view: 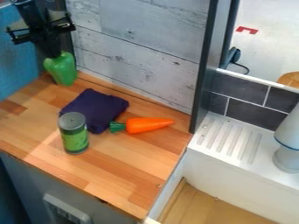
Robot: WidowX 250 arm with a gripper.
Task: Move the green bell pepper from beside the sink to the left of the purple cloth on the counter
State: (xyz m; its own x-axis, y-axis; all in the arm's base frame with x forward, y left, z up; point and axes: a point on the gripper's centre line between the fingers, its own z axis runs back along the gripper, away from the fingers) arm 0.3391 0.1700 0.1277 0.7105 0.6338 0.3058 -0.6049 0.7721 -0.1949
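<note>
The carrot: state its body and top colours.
Orange body, green top, clearest in the camera view.

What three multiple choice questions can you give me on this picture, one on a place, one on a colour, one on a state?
1. Where is the green pepper?
A) on the cloth
B) at the gripper
C) beside the can

2. What colour is the cloth?
A) purple
B) yellow
C) white

3. How is the can?
A) on its side
B) crushed flat
C) upright

1 B: its top meets the gripper's lower end.
2 A: the folded fabric is dark purple.
3 C: its round end faces up.
</note>
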